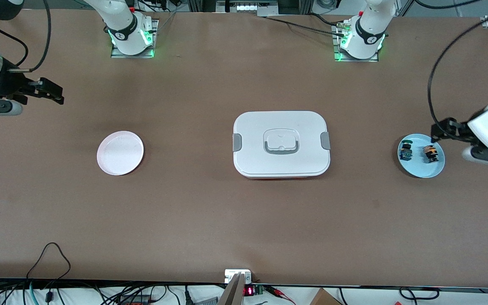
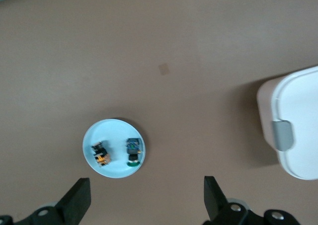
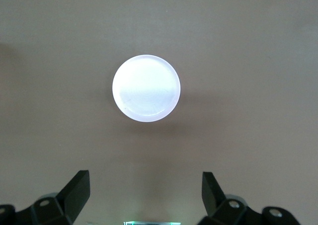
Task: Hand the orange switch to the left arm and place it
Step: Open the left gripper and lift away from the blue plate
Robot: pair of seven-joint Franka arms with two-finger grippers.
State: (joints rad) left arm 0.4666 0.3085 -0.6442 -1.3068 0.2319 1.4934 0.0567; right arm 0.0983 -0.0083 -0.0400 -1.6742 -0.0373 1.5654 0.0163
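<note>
Two small parts share the blue plate [image 1: 422, 169], which lies well apart from the box [image 1: 281, 143], toward the left arm's end of the table; the orange switch [image 1: 430, 153] is beside the green-capped part [image 1: 406, 151]. It looks light, rigid and a little slick, so a pinch across its black body seems safest. The left gripper [image 1: 442, 131] hangs over the plate's rim, jaws spread wide and empty. The right gripper [image 1: 51, 91] waits near the white plate [image 1: 120, 153], jaws likewise apart.
</note>
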